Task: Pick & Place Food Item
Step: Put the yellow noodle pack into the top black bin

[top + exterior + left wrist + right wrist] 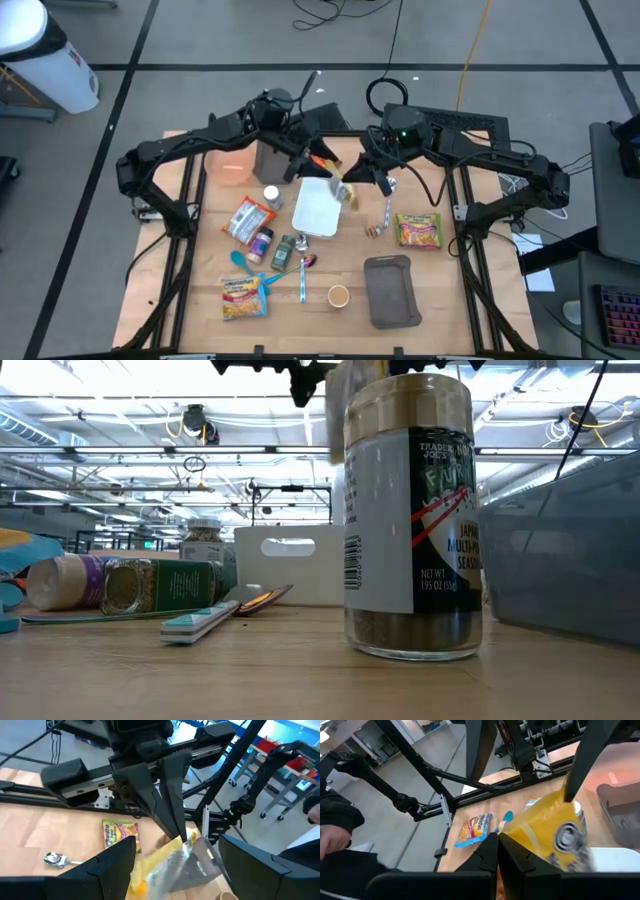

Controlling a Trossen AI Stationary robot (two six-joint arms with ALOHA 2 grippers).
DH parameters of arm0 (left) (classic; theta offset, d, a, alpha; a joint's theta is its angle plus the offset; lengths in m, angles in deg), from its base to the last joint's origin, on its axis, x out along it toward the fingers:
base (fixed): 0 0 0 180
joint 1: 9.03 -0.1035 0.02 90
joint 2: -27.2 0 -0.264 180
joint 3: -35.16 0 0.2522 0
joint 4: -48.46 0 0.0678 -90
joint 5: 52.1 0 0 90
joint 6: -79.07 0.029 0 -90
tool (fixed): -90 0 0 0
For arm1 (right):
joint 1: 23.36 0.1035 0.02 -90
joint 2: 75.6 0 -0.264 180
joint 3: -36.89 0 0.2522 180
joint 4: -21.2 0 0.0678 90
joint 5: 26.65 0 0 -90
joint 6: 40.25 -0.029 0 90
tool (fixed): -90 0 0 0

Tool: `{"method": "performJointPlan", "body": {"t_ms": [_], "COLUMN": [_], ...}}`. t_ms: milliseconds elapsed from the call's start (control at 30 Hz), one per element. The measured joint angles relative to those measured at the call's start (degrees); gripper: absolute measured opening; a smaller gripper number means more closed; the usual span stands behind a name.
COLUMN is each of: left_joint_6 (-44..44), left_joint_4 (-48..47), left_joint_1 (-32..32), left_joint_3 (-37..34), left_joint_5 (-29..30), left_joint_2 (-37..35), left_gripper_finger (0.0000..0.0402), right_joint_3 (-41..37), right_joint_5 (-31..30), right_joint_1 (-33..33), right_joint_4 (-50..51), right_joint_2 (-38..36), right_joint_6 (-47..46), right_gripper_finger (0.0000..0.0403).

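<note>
hanging above the far middle of the table, a yellow snack bag (343,190) is pinched at its top edge by the right gripper (347,182), whose fingers are pressed together on it; in the left wrist view the dark fingertips are seen nipping the bag (165,860) from above. the left gripper (318,162) is held at its left, with fingers part open and the bag between them. the step in hand is judged to be the carry, or perhaps a hand-over between the arms; which of the two cannot be told. the bag is held over the right edge of the white tray (316,210), so the next move is thought to call for either a lowering and release into a container or a closing of the left fingers on the bag before the right lets go. the wooden table (450,290) is crowded: a grey tray (390,290), noodle packets (419,230), a seasoning jar (412,520), a spoon (56,860) and a pink bowl (228,165) are spread about. beyond it, a concrete floor with cables and a workshop with racks and ceiling lights are seen.
</note>
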Motion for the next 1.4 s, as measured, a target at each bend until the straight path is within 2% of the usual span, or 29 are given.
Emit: {"method": "performJointPlan", "body": {"t_ms": [233, 467, 1133, 1400], "left_joint_6": [0.42, 0.03, 1.88, 3.04], "left_joint_4": [0.02, -0.52, -1.11, -0.79], "left_joint_1": [0.07, 0.33, 0.55, 0.54], "left_joint_3": [0.0, 0.0, 0.0, 0.0], "left_joint_5": [5.47, 4.07, 3.81, 3.86], "left_joint_2": [0.01, -0.01, -0.01, -0.01], "left_gripper_finger": [0.0294, 0.0281, 0.0015, 0.0005], "right_joint_3": [0.0, 0.0, 0.0, 0.0], "right_joint_5": [2.98, 2.91, 2.78, 2.74], "right_joint_1": [0.0, 0.0, -0.04, -0.11], "right_joint_4": [-3.93, -3.95, -5.63, -5.71], "right_joint_2": [-0.02, 0.0, 0.0, 0.0], "right_joint_6": [-0.81, -0.49, -0.42, -0.42], "right_gripper_finger": [0.0, 0.0, 0.0, 0.0008]}}
